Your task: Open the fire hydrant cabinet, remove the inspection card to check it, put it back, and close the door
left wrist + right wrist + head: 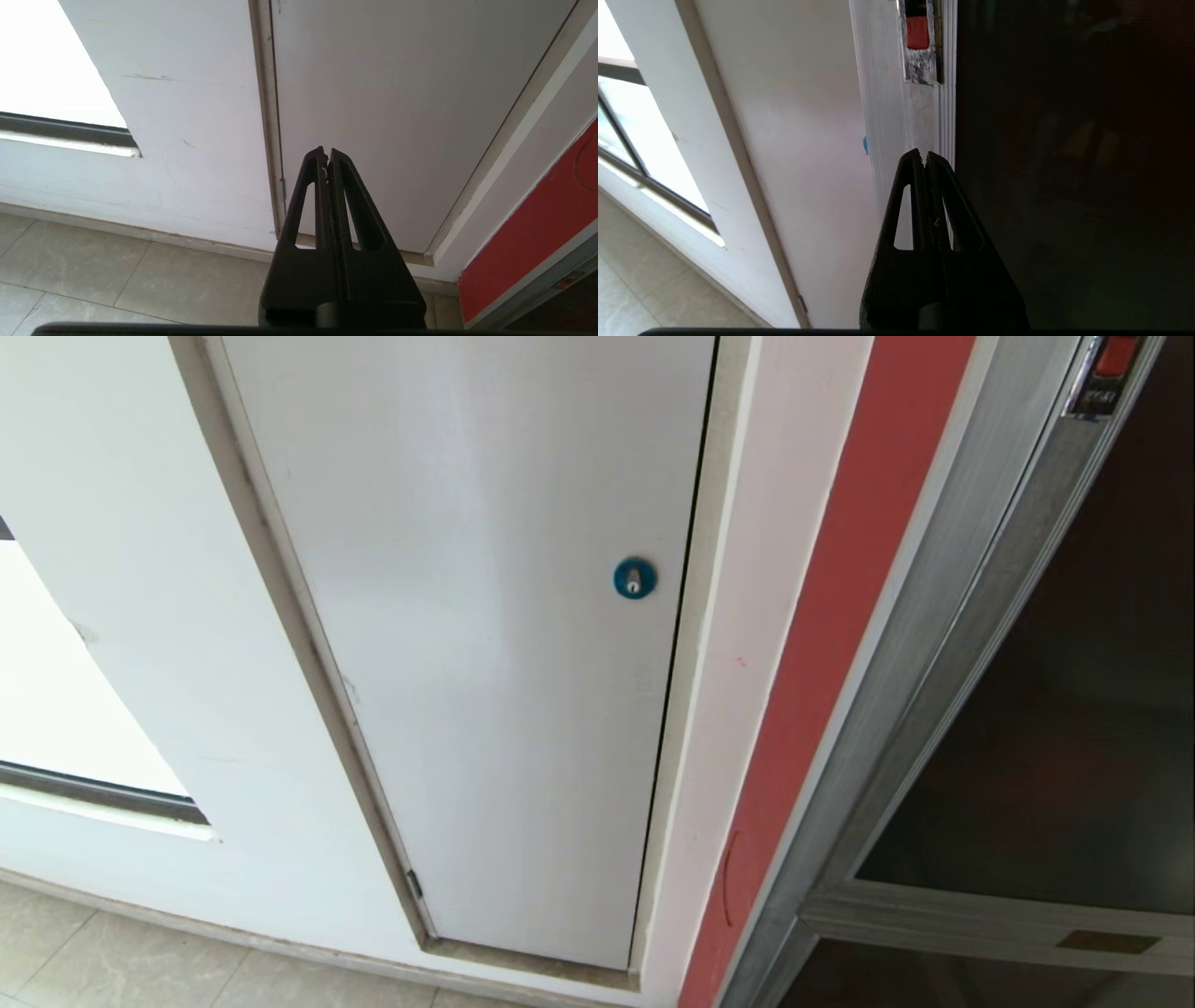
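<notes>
The fire hydrant cabinet (pixel 910 616) shows at the right as a silver metal frame. Its door (pixel 1055 709), a dark tinted glass pane, lies flush in that frame, with the orange-red latch (pixel 1116 355) at the top right. In the right wrist view my right gripper (pixel 925 155) is shut and empty. It points at the silver door frame, a short way below the latch (pixel 918 32) and beside the dark glass (pixel 1064 163). My left gripper (pixel 326 151) is shut and empty, in the air in front of the white panel. The inspection card is hidden.
A white panel (pixel 485 616) with a round blue lock (pixel 634 578) fills the middle of the wall. A red strip (pixel 840 616) separates it from the cabinet. A bright window (pixel 56 709) is at the left, and beige floor tiles (pixel 93 270) lie below.
</notes>
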